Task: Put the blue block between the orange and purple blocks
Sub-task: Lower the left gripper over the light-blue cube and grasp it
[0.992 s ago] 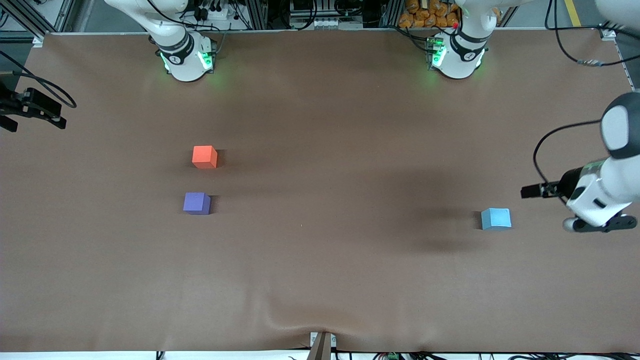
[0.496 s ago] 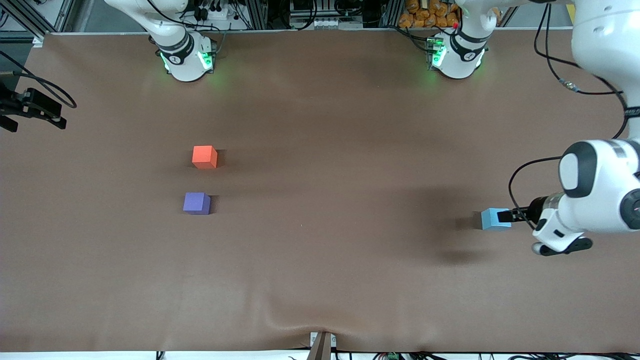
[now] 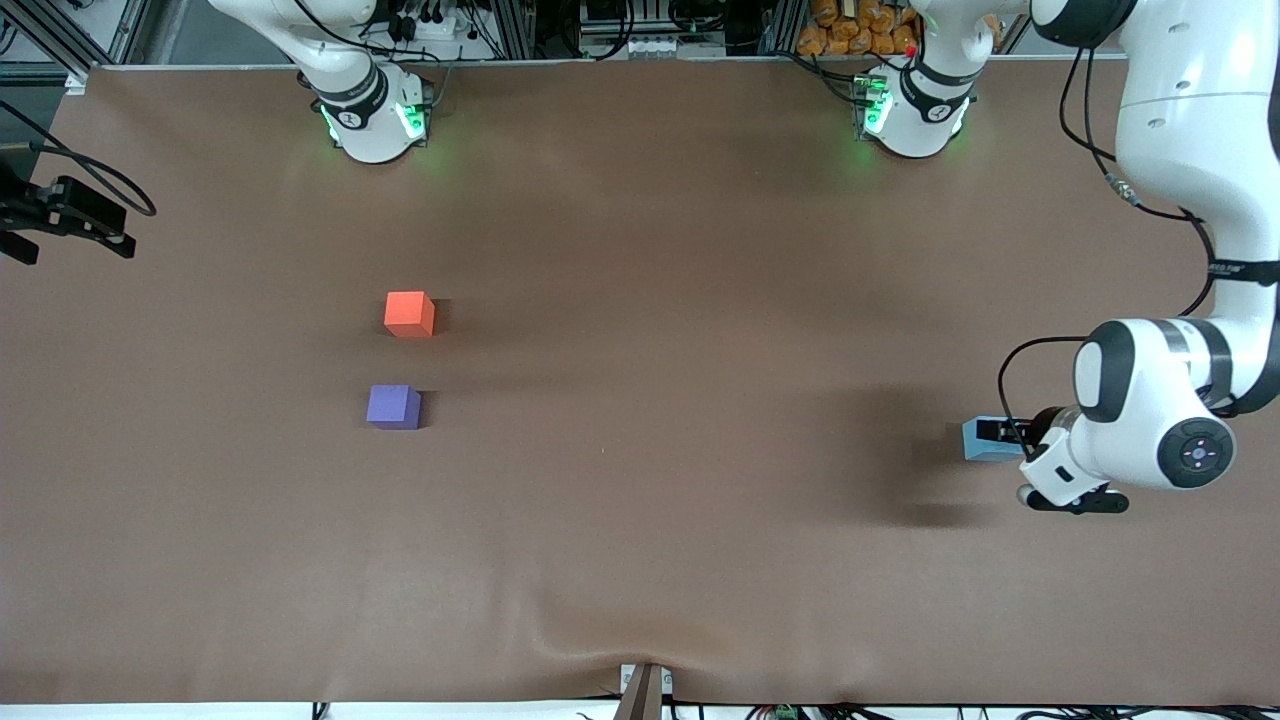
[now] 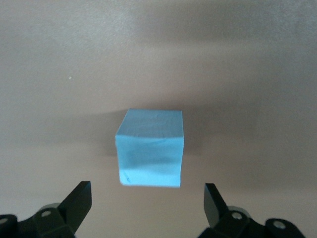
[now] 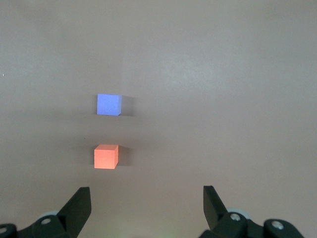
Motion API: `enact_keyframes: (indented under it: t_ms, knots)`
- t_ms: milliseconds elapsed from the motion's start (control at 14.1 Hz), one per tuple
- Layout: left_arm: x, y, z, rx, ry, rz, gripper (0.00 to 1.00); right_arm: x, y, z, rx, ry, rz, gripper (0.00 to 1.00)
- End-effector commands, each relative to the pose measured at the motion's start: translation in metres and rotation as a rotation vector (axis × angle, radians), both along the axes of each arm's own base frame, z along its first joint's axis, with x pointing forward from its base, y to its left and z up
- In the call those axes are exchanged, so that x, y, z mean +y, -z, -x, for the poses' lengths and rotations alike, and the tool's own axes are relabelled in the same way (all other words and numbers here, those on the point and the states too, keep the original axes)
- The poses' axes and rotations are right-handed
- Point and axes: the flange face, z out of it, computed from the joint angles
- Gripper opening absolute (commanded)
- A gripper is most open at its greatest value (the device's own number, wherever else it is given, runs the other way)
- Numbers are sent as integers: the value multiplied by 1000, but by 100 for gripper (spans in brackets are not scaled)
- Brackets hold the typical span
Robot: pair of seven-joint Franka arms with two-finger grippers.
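Blue block sits on the brown table toward the left arm's end, well apart from the other two cubes. In the front view the left arm's wrist covers part of it; only the side toward the middle of the table shows. The left wrist view gives it whole — a plain sky-blue cube flat on the cloth, a soft shadow beside it.

The left gripper hangs low over the blue block. Its fingers are spread wide, wider than the cube, and in the wrist view the tips stand apart from the block's faces, touching nothing. The block is not gripped.

The orange block and the purple block lie toward the right arm's end of the table. The purple one is nearer the front camera, the orange one farther, with a bare strip of table between them. Both rest flat and square, and neither touches the other. The right wrist view shows the same pair, orange and purple, with the gap between them open.

The right gripper waits up in the air at its own end of the table — its fingers stand open and hold nothing. In the front view only a dark piece of that arm's hand shows at the table's edge.
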Motion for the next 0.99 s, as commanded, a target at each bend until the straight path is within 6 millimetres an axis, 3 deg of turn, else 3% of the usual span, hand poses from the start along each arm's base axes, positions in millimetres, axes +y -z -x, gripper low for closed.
enact_keyframes:
  t_ms: [0, 283, 496, 638, 708, 850, 921]
  knots:
    - [-2, 25, -5, -15, 23, -11, 100, 2, -3, 0, 3, 2, -3, 100]
    - [-2, 60, 6, 5, 24, -10, 100, 2, -3, 0, 3, 2, -3, 100]
    - [-3, 64, 8, 5, 24, -9, 100, 3, -3, 0, 3, 0, -3, 100]
    - [0, 64, 8, 0, 18, -9, 58, 3, -3, 0, 3, 0, -3, 100]
    - [0, 64, 8, 0, 18, -9, 46, 3, -3, 0, 3, 0, -3, 100]
    - [-4, 59, 4, -12, 22, -9, 32, 3, -3, 0, 3, 0, -3, 100]
    - [-5, 54, 3, -20, 24, -11, 31, 3, -3, 0, 3, 0, -3, 100]
